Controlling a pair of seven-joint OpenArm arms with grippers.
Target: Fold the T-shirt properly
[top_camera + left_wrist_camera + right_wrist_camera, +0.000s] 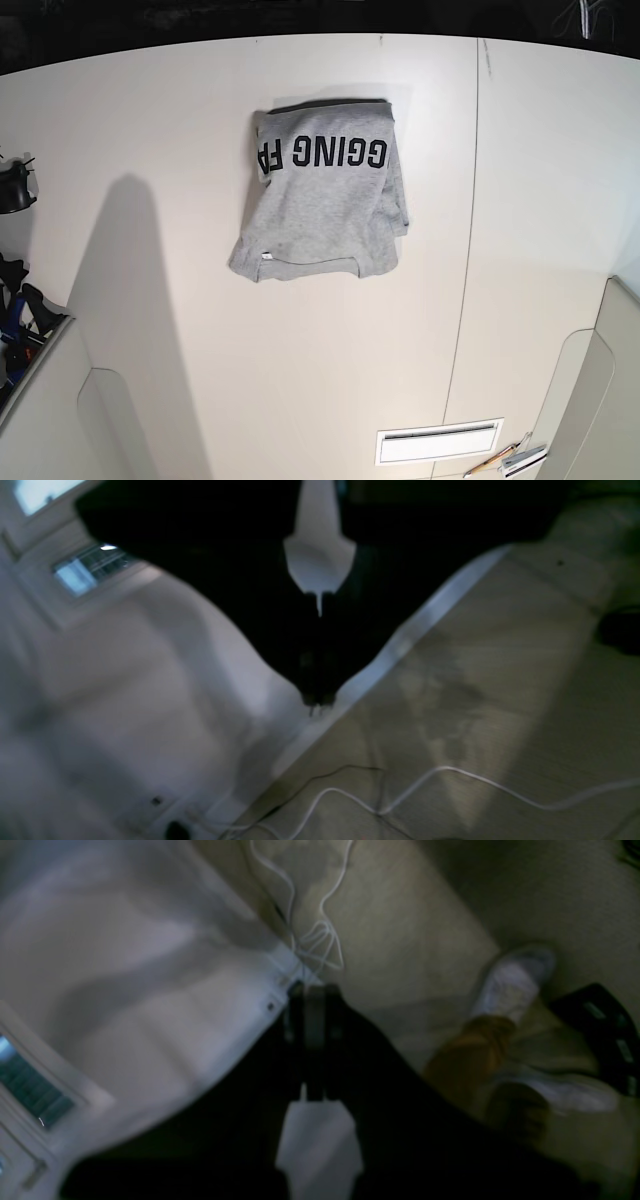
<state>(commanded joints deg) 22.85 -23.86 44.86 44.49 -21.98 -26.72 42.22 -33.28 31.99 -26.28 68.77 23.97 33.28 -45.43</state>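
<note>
**Cloth, matt board and carpet**

The T-shirt (320,195) is soft heather-grey knit cloth, matt and faintly mottled, with flat black printed lettering (322,154) toward its 12 o'clock edge and a stitched hem at 6 o'clock. It lies on a table (150,330) of smooth, matt white board with thin seams. In the blurred wrist views, the floor (500,705) looks like dull beige carpet of fine, rough weave, crossed by a thin, smooth white cable (450,772). The left gripper (317,700) and right gripper (315,1005) look like dark matt plastic.

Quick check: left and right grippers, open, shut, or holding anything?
Left gripper: shut, holding nothing.
Right gripper: shut, holding nothing.
</note>
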